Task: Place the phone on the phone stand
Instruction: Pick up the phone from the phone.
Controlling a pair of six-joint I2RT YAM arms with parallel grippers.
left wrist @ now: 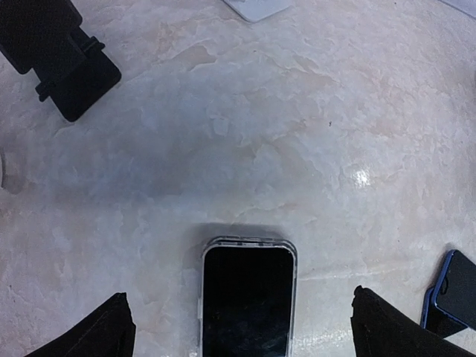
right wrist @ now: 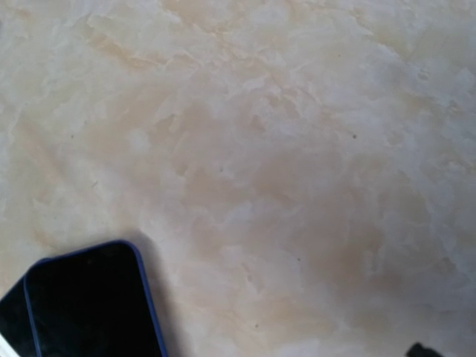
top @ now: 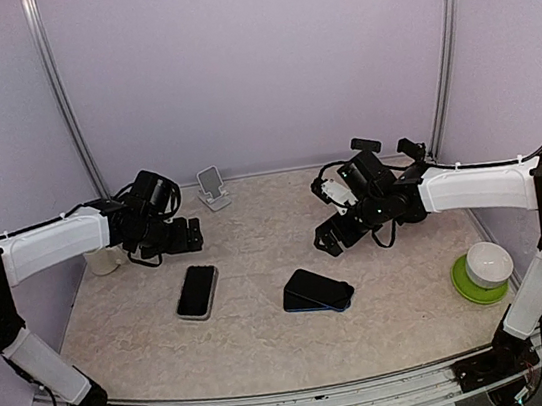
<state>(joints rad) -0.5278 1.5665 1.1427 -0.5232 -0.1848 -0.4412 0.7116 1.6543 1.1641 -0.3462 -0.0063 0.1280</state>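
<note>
A phone (top: pixel 197 291) in a clear case lies flat, screen up, left of the table's middle. The white phone stand (top: pixel 212 188) is at the back by the wall, with nothing on it. My left gripper (top: pixel 187 237) hovers just behind the phone. In the left wrist view its fingers are spread wide on either side of the phone's (left wrist: pixel 248 297) top end and touch nothing. My right gripper (top: pixel 332 238) hangs open over bare table right of centre, holding nothing.
Two dark phones, one blue-edged (top: pixel 317 290), lie stacked near the middle; the blue-edged phone (right wrist: pixel 82 305) shows at the bottom left of the right wrist view. A white bowl (top: pixel 487 261) sits on a green plate (top: pixel 470 291) at the right. A white cup (top: pixel 104 259) is at the left.
</note>
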